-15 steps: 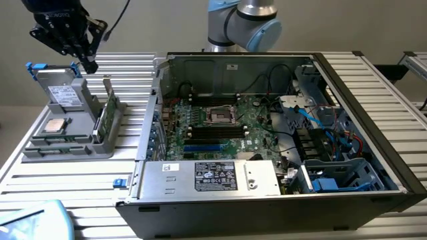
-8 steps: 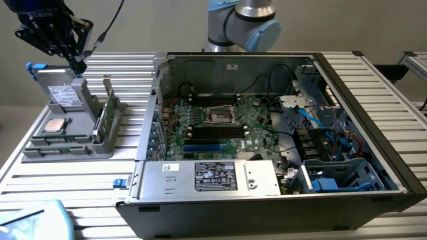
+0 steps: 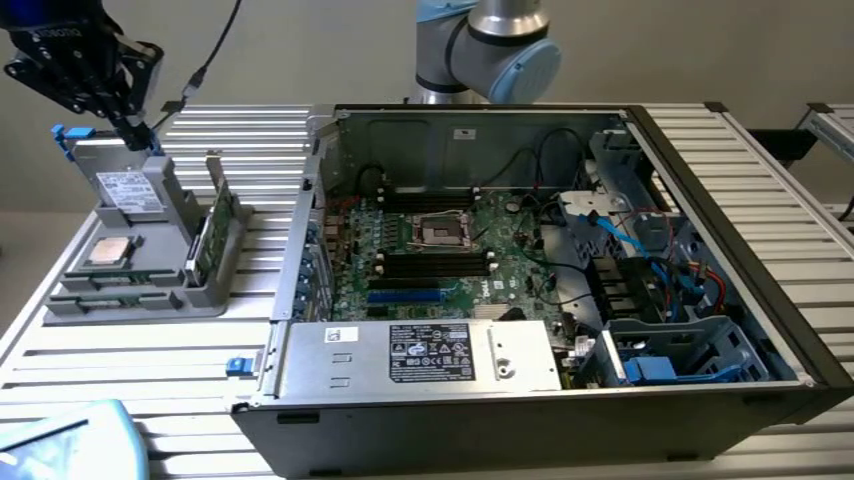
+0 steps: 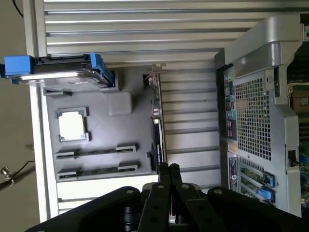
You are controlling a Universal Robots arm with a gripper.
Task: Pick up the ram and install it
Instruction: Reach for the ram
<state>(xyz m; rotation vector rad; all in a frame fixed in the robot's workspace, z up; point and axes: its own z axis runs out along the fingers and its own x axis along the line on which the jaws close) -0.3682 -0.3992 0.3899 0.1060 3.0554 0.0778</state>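
Wrist view: grey tray holds ram and processor.

We find the ram, a long, narrow dark-green stick, seated lengthwise in a slot of the grey tray at the exterior view's middle left, with a second matching stick parallel just beside it.

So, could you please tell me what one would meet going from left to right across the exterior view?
Silver chip → upright green card → socket → blue cage. I left out the rest, since it overlaps these.
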